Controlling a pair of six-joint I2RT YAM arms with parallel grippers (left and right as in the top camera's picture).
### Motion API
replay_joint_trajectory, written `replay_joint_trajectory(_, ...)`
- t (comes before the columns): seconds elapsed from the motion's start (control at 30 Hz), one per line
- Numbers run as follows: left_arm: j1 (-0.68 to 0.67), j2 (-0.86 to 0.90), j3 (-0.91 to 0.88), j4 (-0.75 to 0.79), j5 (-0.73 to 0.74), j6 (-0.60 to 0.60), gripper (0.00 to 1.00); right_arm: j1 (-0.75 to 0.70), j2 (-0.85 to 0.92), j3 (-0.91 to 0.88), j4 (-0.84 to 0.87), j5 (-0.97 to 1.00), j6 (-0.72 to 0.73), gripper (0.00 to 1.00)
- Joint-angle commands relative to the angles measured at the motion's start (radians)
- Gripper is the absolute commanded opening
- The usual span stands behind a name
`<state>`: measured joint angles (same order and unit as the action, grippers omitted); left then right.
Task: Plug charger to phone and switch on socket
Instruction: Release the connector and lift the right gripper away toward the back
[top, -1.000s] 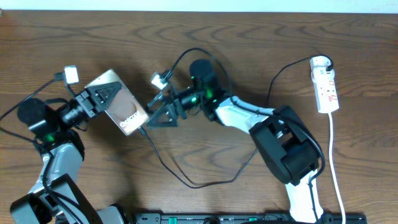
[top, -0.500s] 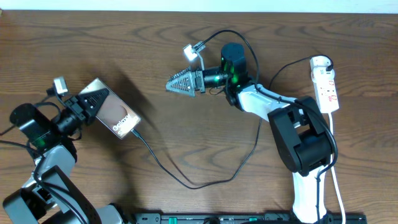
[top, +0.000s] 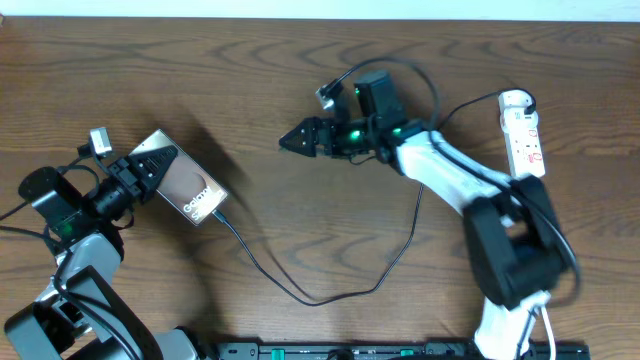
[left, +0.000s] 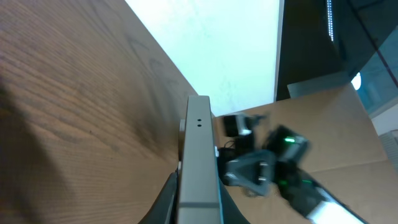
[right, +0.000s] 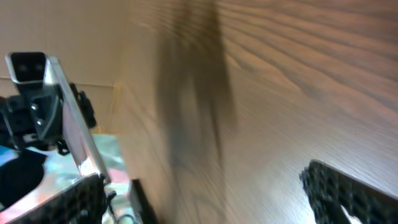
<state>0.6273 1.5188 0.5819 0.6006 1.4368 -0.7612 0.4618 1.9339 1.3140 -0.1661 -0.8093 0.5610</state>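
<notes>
Overhead read-out ahead of the switch step

Found the left pincer (top: 150, 168) clenched on the phone (top: 190, 190) at the end opposite its lettering. Judged the slab raised and tilted off the worktop (top: 300, 60), likely to keep the port end clear. Saw it edge-on in the left wrist view, pinched from both sides. Traced the charger (top: 300, 293) from the phone's lower corner in a slack loop across the wood and up toward the socket (top: 523, 135). Judged the plug seated, though could not confirm at that size. Found the right pincer (top: 293, 140) released and empty, fingers wide apart in its own wrist view, hovering mid-worktop, well apart from phone and socket alike. Read that as freed for the switch. Could not tell whether the red switches were on. Expected a long reach rightward, with snagging the slack lead as the risk
</notes>
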Motion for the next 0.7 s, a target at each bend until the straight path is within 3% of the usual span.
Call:
replay_joint_trajectory(0.0,0.002,-0.002,0.008,-0.022,0.004,0.027,0.07,-0.01,-0.166,0.014,-0.129,0.247,-0.114,0.99)
replay_joint_trajectory(0.23,-0.004,-0.002,-0.009,-0.322,-0.202,0.215,0.07,0.002,-0.384,0.014,-0.447,0.568,-0.114,0.99)
replay_joint_trajectory(0.4,-0.037,-0.002,-0.009,-0.553,-0.448,0.279,0.07,0.003,-0.454,0.014,-0.502,0.591,-0.114,0.99)
replay_joint_trajectory(0.53,-0.067,-0.002,-0.009,-0.628,-0.584,0.28,0.07,0.005,-0.456,0.014,-0.505,0.591,-0.114,0.99)
replay_joint_trajectory(0.67,-0.095,-0.002,-0.009,-0.644,-0.632,0.282,0.08,0.005,-0.456,0.014,-0.515,0.594,-0.108,0.99)
